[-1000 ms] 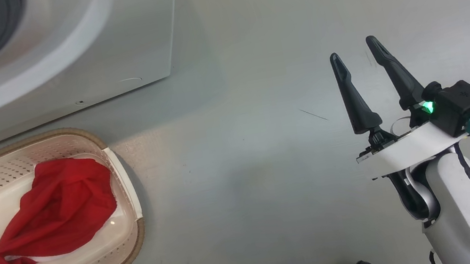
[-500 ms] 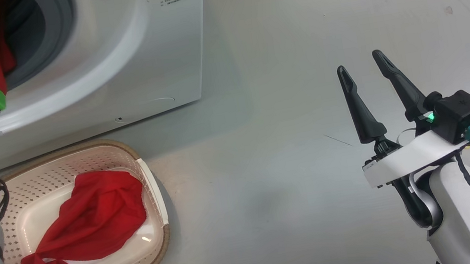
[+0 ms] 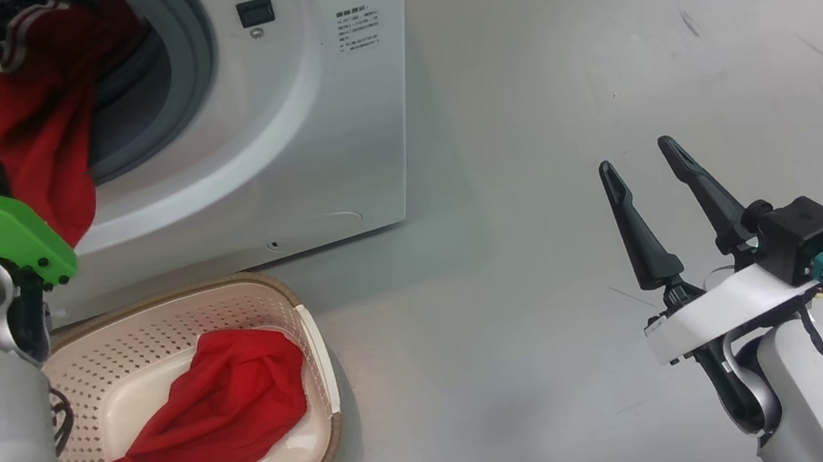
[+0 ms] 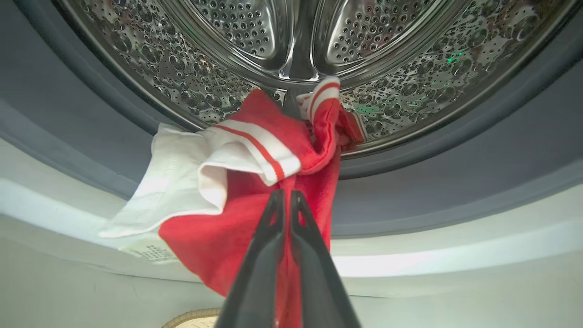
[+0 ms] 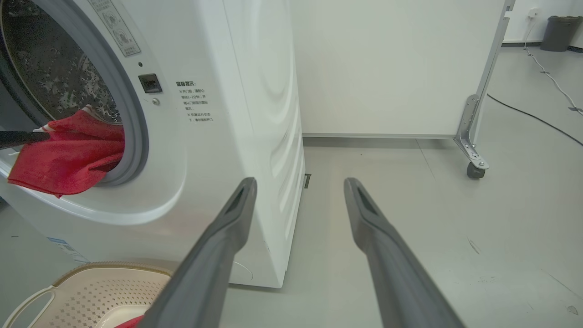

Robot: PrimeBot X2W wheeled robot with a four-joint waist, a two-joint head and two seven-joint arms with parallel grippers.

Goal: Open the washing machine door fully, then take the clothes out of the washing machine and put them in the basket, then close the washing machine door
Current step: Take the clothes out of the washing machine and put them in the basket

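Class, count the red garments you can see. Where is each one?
2. One garment lies in the basket; the other hangs from the washer porthole, pinched by the left gripper. More may hide in the drum.

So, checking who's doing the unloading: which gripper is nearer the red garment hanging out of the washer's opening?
Left. The left gripper is shut on the red garment at the washing machine opening; the right gripper hangs open over the floor, well off to that machine's side.
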